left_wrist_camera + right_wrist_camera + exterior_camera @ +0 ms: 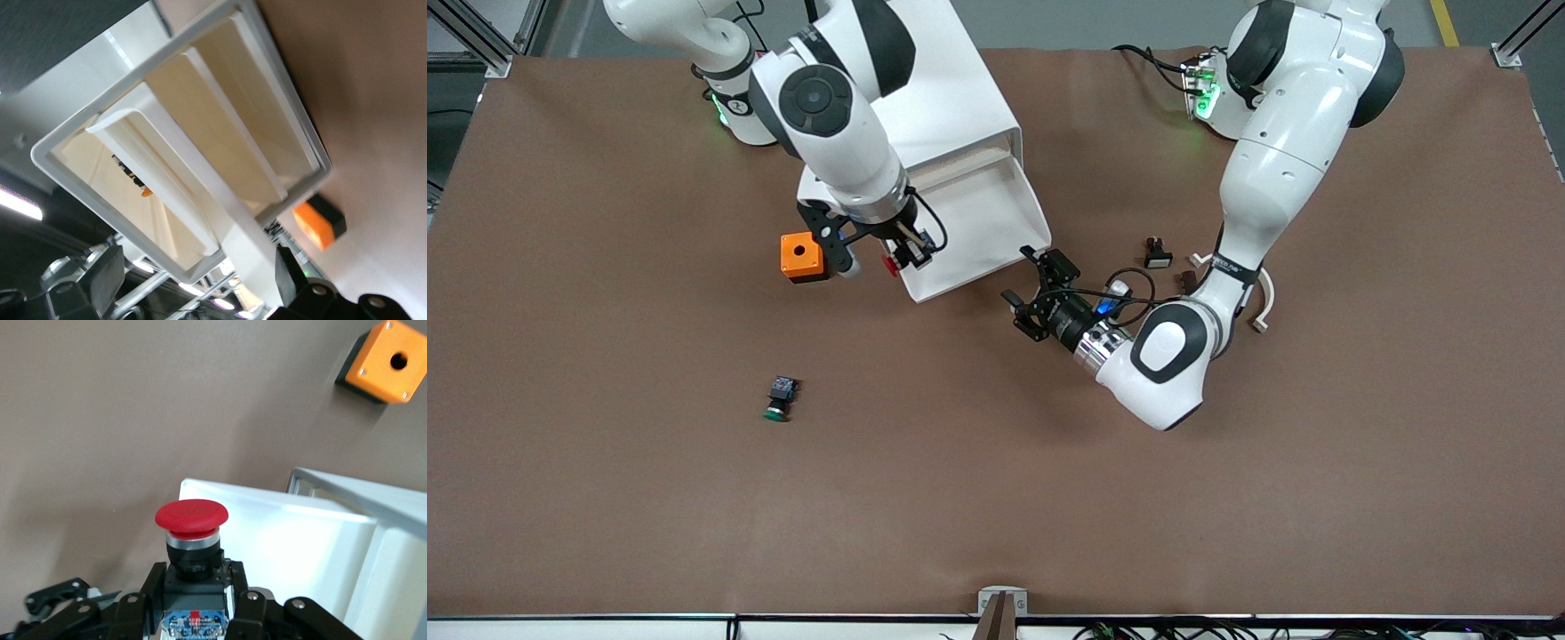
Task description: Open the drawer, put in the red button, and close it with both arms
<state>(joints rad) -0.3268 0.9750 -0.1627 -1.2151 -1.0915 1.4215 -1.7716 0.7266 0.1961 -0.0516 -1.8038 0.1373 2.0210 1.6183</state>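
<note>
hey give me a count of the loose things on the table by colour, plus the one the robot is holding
Red: 1, the red button gripped in the right hand over the open drawer.
Green: 1, the green button.
Orange: 1, the orange box.
Black and white: 1, a small part toward the left arm's end.
White: 1, a curved handle by the left arm.
Total: at least 5

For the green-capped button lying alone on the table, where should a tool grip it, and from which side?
The green button lies on its side, green cap toward the front camera, blocky body behind it. Probably best to come straight down from above and close on the body's two flat sides, not the round cap, which would likely slip. Nothing crowds it.
</note>
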